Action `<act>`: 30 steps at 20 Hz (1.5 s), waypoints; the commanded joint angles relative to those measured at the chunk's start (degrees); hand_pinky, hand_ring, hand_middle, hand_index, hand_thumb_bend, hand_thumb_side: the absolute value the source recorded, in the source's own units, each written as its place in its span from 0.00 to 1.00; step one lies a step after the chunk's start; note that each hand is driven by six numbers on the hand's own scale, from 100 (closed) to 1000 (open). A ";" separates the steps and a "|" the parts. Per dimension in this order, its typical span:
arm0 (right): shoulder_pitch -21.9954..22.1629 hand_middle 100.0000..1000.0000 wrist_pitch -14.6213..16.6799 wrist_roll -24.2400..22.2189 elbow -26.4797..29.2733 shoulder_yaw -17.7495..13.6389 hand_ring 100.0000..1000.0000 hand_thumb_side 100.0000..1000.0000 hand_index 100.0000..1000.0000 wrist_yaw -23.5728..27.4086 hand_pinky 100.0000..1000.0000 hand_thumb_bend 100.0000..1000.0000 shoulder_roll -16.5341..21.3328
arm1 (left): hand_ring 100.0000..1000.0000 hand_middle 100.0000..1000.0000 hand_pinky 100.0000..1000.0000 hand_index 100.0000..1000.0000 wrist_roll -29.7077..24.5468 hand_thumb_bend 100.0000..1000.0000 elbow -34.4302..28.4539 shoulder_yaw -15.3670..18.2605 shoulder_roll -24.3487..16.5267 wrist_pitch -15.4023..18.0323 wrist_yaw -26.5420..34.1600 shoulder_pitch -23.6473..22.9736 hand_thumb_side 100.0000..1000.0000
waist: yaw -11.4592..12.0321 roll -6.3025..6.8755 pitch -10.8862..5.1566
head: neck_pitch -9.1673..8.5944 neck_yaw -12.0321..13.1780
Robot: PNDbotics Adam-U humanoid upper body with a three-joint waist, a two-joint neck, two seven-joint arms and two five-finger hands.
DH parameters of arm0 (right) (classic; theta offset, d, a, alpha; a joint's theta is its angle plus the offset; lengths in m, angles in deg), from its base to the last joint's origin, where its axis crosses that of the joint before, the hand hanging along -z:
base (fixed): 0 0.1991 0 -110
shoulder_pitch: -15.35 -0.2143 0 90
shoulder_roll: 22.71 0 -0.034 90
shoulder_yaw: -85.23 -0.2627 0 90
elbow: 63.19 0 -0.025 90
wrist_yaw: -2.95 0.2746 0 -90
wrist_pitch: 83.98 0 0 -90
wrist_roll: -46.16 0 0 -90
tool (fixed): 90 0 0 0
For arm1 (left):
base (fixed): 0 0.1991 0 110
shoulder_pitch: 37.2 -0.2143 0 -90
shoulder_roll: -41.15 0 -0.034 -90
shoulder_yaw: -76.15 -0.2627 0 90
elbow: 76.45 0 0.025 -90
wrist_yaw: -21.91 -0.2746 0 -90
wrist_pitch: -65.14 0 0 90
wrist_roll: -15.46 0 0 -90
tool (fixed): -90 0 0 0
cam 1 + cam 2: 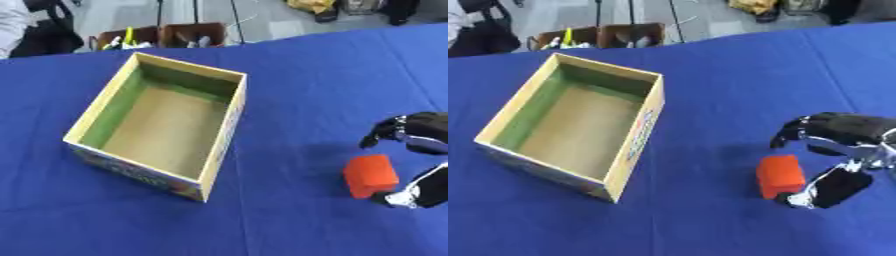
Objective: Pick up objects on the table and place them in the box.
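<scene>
While nothing is lying in the box yet, the job is looking barely begun. Nearest, at the lower right, the robot's right hand point(833, 150) is curving its fingers point(791, 132) and thumb wide around a red block point(780, 176); whether they are touching it is unclear. That block is sitting on the blue surface point(306, 75), well apart from the open cardboard box point(223, 135) standing farther off to the left. Grasping, carrying and dropping are all remaining.
</scene>
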 commanded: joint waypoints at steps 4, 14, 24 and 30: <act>-0.71 0.70 -1.49 0.49 0.85 0.14 0.83 0.44 0.81 -1.20 0.71 0.33 0.78 | 0.77 0.73 0.67 0.83 -0.17 0.00 -1.15 0.06 -0.80 0.07 -0.25 0.87 0.94 | 0.08 -0.04 -0.84 | -0.68 -0.45; -0.04 0.67 -2.33 -1.04 0.83 0.79 0.82 0.38 0.81 -2.19 0.70 0.34 0.56 | 0.77 0.73 0.66 0.83 -0.17 0.00 -1.15 0.07 -0.67 0.17 -0.30 1.06 0.94 | 0.22 0.17 -0.64 | -0.43 -0.96; -0.24 0.63 -4.21 -0.41 -0.54 1.07 0.79 0.36 0.78 -2.60 0.69 0.26 0.38 | 0.77 0.73 0.66 0.83 -0.25 0.00 -1.15 -0.03 -0.50 0.21 -0.41 1.27 0.94 | 0.56 0.42 -0.51 | -0.82 -1.78; -0.44 0.56 -4.60 1.56 -1.40 1.11 0.77 0.35 0.73 -2.83 0.68 0.20 0.21 | 0.77 0.73 0.66 0.82 -0.11 0.00 -1.15 -0.04 -0.45 0.25 -0.54 1.38 0.94 | 0.82 0.57 -0.52 | -0.96 -2.09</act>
